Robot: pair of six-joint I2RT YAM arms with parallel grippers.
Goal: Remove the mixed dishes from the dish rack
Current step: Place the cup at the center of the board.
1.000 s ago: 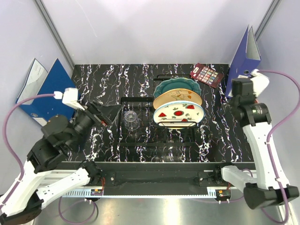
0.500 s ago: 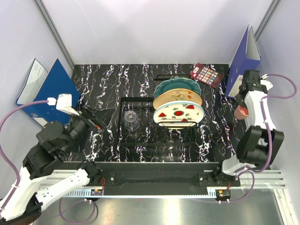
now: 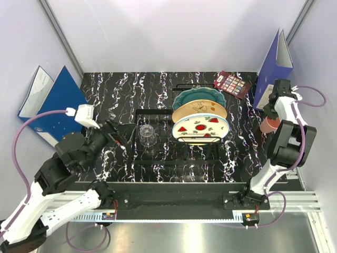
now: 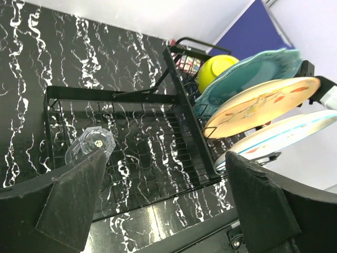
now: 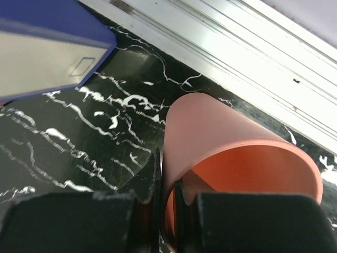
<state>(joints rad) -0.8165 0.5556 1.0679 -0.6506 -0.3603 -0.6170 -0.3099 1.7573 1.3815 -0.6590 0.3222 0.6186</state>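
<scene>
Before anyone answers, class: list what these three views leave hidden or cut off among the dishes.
1. Yellow-green bowl: left wrist view, mostly behind the teal plate.
2. Pink cup, near rim: right wrist view, behind the right claw and the bottom edge.
3. Clear glass, lower part: left wrist view, behind a finger of the left claw.

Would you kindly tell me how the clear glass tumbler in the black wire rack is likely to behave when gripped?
The clear glass tumbler looks smooth and shiny, so it may slip in a light grip. It rests on thin wires of the black wire rack, so a sideways nudge could probably tip it.
</scene>
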